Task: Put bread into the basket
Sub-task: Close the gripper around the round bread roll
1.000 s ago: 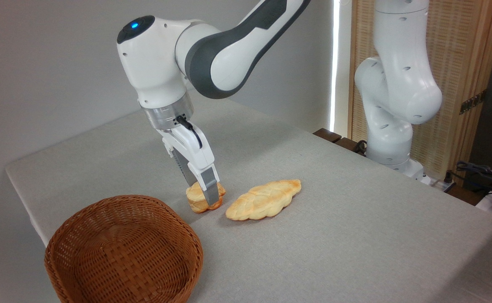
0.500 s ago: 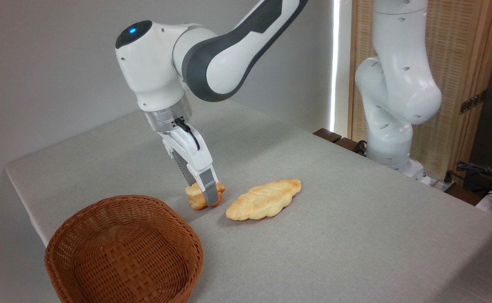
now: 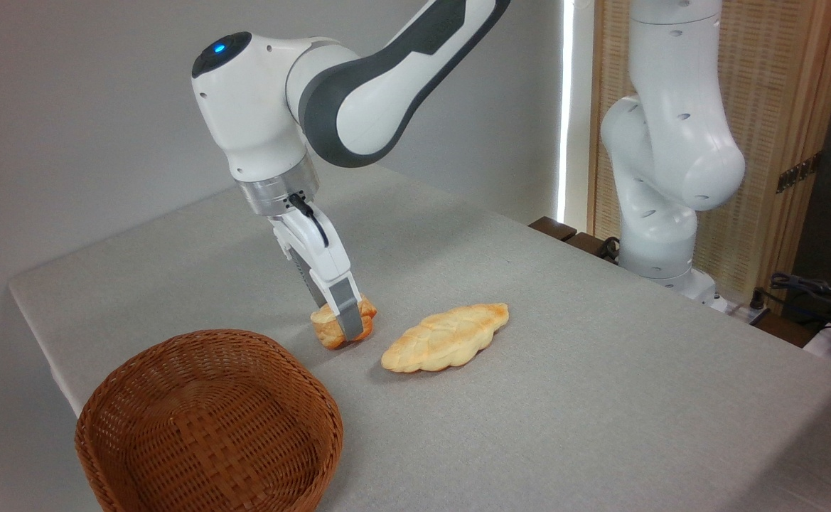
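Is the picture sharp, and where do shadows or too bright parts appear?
Fixed camera: the bun between the gripper fingers and the braided loaf look sharp, with only soft, faint shadows on the table; the basket is darker inside; a white strip of light beside the wooden screen is overexposed.

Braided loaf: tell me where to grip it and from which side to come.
Grip the braided loaf at its middle, across the narrow width, coming straight down from above. It lies flat on the table, long and leaf-shaped with tapered ends, so open fingers would probably span only its short axis. The gripper is now open around the bun.
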Available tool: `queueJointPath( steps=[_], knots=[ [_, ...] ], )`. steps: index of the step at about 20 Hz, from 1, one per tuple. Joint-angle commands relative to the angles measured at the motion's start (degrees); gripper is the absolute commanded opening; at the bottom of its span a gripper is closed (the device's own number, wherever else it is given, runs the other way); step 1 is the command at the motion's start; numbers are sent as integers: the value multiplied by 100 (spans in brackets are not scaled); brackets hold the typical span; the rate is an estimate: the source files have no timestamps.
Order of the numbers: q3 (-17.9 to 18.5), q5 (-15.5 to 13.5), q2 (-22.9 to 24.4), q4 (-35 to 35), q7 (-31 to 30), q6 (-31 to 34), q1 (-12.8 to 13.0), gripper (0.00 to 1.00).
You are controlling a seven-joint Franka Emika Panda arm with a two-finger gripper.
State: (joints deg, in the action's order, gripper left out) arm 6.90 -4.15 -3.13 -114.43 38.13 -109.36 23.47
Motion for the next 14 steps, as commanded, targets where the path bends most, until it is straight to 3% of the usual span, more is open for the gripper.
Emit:
queueJointPath(
  steps=[1,9,10,12,14],
  knots=[
    [-31,-7,23,-27,-69,-6,44,100],
    [13,64,5,-27,106,11,-18,100],
    [22,116,-3,-27,168,3,-18,100],
    [22,484,5,-27,230,2,-27,100],
    [22,521,-3,-27,212,-6,-27,100]
  ],
)
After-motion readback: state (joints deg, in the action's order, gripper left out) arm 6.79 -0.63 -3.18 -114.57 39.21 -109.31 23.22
